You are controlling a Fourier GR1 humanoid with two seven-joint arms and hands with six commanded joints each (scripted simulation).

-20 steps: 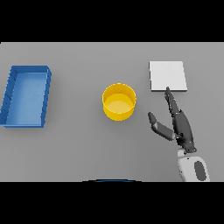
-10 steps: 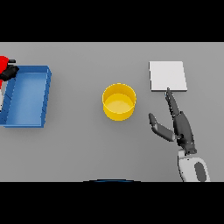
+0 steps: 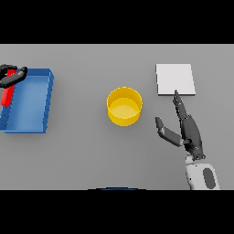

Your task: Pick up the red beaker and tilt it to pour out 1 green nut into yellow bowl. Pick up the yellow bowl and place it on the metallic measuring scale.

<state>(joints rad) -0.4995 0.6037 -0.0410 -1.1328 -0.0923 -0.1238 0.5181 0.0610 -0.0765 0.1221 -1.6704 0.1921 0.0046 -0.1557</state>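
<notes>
Yellow and round, the bowl (image 3: 124,106) sits on the grey table (image 3: 91,151) near the middle, and I cannot make out anything inside it. To its right and a little farther back lies the flat, pale metal scale (image 3: 175,79). The right hand (image 3: 188,129) rests between them on the near side, fingers straight and relaxed with the thumb spread toward the bowl, its fingertips just short of the scale's near edge, holding nothing. At the far left edge, the left hand (image 3: 11,75) is curled around the red beaker (image 3: 7,96), over the left rim of a blue tray (image 3: 45,98).
</notes>
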